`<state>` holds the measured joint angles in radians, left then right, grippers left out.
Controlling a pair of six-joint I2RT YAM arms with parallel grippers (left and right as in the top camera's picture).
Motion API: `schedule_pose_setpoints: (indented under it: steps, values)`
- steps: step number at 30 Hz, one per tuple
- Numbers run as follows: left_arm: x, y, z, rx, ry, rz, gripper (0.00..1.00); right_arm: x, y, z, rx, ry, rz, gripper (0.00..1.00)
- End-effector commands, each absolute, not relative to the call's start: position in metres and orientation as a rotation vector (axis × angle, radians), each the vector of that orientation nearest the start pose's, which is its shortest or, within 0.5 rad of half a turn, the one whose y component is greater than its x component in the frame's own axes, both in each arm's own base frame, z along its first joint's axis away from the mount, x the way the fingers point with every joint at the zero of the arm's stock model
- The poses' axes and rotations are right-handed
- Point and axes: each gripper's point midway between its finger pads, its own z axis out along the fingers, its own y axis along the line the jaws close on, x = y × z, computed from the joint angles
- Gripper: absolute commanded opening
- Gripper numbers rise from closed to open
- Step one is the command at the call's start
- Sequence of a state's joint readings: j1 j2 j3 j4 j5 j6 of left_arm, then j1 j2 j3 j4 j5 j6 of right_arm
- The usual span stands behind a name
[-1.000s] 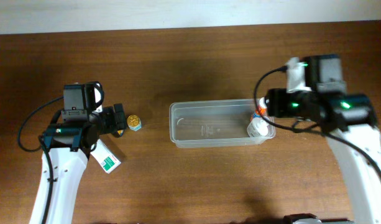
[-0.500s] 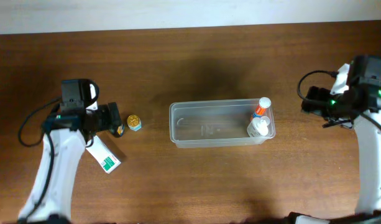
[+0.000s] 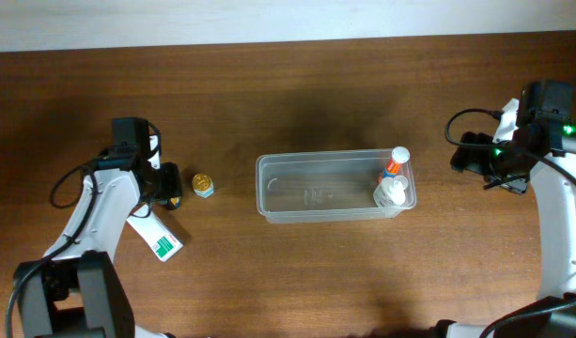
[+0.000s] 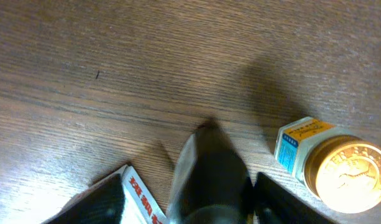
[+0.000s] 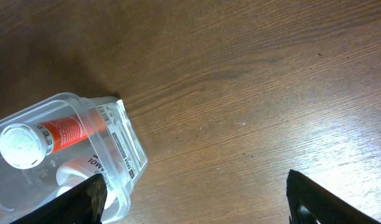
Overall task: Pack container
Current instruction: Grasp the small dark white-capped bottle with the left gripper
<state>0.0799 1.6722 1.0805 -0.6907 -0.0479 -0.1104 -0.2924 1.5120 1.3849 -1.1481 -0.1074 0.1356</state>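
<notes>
The clear container (image 3: pixel 316 212) sits mid-table; in the right wrist view its corner (image 5: pixel 125 143) shows. An orange tube with a white cap (image 3: pixel 396 161) and a white bottle (image 3: pixel 391 194) lie at its right end. My right gripper (image 5: pixel 202 205) is open and empty over bare wood, to the right of the container. My left gripper (image 4: pixel 190 205) is low at the table's left. A blurred dark object (image 4: pixel 212 168) stands between its fingers, against the right finger, with a gap to the left one. A gold-lidded jar (image 4: pixel 345 171) sits just right of it.
A white box with red lettering (image 4: pixel 143 199) lies under the left gripper and reaches toward the front edge (image 3: pixel 158 237). The gold-lidded jar (image 3: pixel 203 185) stands between the left gripper and the container. Cables loop beside and over both arms.
My right gripper has drawn back to the right, leaving the orange tube in the container. My left gripper's jaws have narrowed around the dark object.
</notes>
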Motion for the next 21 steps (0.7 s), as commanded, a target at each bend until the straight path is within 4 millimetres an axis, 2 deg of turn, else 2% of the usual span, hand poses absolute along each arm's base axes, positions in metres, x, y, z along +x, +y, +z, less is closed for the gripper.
schedule_pose_setpoints:
  steps: [1,6,14,18,21]
  values:
    - [0.359,0.035,0.060,-0.260,2.819,0.052,0.51,0.320,-0.075,0.173,0.595,2.766,0.138,0.85]
    - [0.373,0.034,0.076,-0.251,2.773,0.049,0.29,0.320,-0.076,0.173,0.595,2.766,0.138,0.85]
    - [0.390,0.017,0.103,-0.181,2.704,0.033,0.08,0.319,-0.076,0.173,0.596,2.767,0.137,0.85]
    - [0.392,-0.003,0.135,-0.112,2.663,0.012,0.08,0.319,-0.076,0.173,0.595,2.767,0.137,0.85]
    - [0.389,-0.036,0.175,0.000,2.617,-0.022,0.06,0.319,-0.076,0.173,0.595,2.767,0.137,0.85]
